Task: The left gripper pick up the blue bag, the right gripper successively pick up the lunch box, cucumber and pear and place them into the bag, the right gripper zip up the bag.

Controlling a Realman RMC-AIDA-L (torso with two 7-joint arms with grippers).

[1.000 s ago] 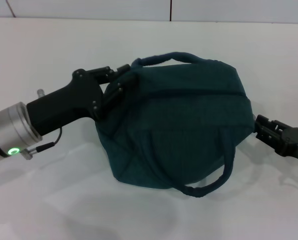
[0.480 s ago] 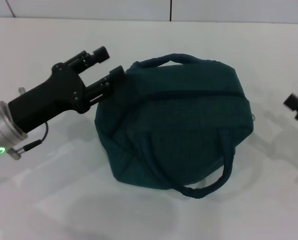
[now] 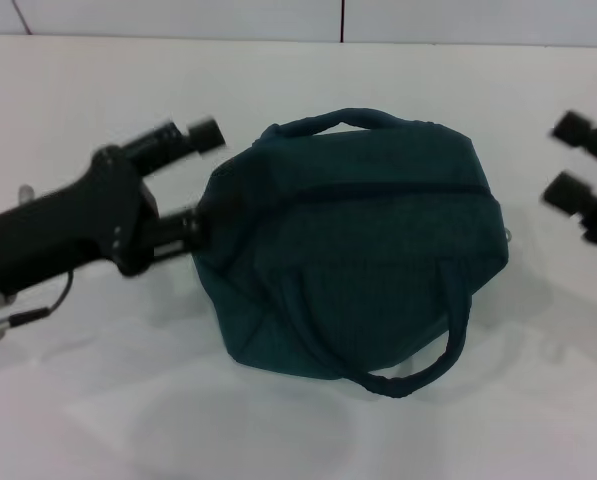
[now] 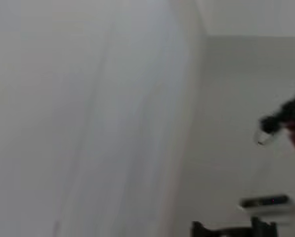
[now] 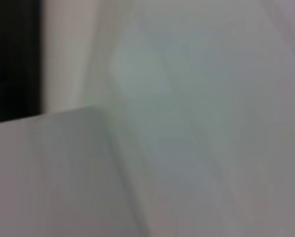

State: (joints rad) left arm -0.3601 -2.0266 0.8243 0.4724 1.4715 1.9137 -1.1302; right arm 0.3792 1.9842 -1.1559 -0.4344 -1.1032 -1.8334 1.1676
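Note:
The blue bag [image 3: 358,240] lies on its side in the middle of the white table, its zipper line closed across the top and both loop handles showing. My left gripper [image 3: 200,180] is open just off the bag's left end, with its lower fingertip close to the fabric and nothing held. My right gripper [image 3: 563,157] is open too, out at the right edge and well apart from the bag. The lunch box, cucumber and pear are out of view. Neither wrist view shows the bag.
The white table [image 3: 278,430] runs around the bag on all sides. Its far edge meets a pale wall [image 3: 178,15] at the back. Mostly pale surfaces appear in the wrist views.
My left gripper let go of the bag's left end, opened and drew back to the left. My right gripper pulled away from the bag's right end, toward the back right.

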